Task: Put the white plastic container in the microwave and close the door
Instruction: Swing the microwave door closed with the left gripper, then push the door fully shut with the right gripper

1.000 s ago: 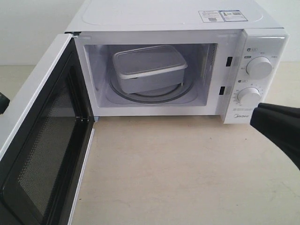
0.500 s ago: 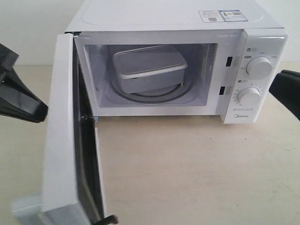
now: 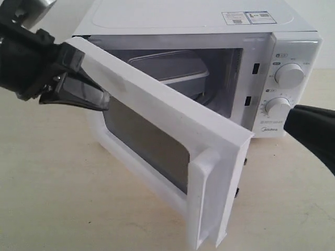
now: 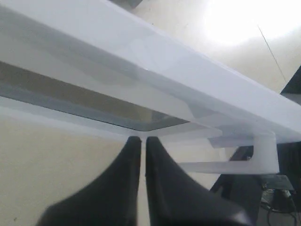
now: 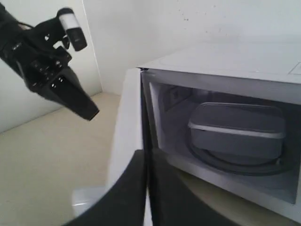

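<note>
The white plastic container sits on the glass turntable inside the microwave; the right wrist view shows the container through the gap. The door stands about half shut, its bar handle toward the front. My left gripper is shut, with its tips against the door's outer face near the hinge side; in the left wrist view the left gripper shows in front of the door's edge. My right gripper hangs shut and empty to the right of the microwave.
Two round dials sit on the microwave's right panel, close to my right arm. The microwave stands on a beige table. A white wall runs behind. The right wrist view shows my left gripper beside the door's edge.
The door has swung from wide open to about half shut. My left gripper has come in from the left edge and now presses on the door's outer face. The right gripper barely moved.
</note>
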`<state>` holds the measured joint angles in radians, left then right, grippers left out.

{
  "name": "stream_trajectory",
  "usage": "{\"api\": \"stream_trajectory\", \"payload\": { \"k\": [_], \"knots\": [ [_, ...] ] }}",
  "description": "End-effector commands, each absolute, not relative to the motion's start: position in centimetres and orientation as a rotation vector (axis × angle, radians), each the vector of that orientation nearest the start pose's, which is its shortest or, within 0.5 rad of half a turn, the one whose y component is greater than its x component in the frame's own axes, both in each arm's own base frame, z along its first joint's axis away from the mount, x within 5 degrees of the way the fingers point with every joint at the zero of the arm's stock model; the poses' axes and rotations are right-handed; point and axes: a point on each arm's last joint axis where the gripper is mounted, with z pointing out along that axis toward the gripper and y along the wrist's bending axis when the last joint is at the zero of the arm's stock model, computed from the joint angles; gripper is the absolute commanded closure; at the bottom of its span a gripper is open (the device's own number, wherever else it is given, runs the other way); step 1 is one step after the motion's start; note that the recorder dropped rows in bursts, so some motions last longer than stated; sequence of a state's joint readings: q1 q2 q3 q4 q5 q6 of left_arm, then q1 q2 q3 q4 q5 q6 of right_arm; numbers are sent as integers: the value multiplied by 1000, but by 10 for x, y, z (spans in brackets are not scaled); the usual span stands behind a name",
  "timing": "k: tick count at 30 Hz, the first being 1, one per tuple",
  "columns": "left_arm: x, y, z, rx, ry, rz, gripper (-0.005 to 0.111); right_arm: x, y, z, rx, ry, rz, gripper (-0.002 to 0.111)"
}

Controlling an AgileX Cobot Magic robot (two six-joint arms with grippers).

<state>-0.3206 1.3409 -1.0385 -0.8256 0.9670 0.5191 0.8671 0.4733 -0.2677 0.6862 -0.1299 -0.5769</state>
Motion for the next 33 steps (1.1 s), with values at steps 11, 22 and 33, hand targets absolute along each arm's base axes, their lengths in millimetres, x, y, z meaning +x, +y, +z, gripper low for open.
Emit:
{"api": "stream_trajectory", "payload": {
  "k": [11, 22, 33],
  "knots": [
    [169, -71, 388, 380, 2234, -361, 102, 119, 129, 268, -614, 1783, 620, 108],
    [111, -31, 392, 242, 2249, -142, 102, 168, 166, 251, -512, 1826, 480, 108],
    [60, -6, 367, 144, 2158, -88, 102, 190, 171, 248, -339, 1831, 389, 108]
  ]
}}
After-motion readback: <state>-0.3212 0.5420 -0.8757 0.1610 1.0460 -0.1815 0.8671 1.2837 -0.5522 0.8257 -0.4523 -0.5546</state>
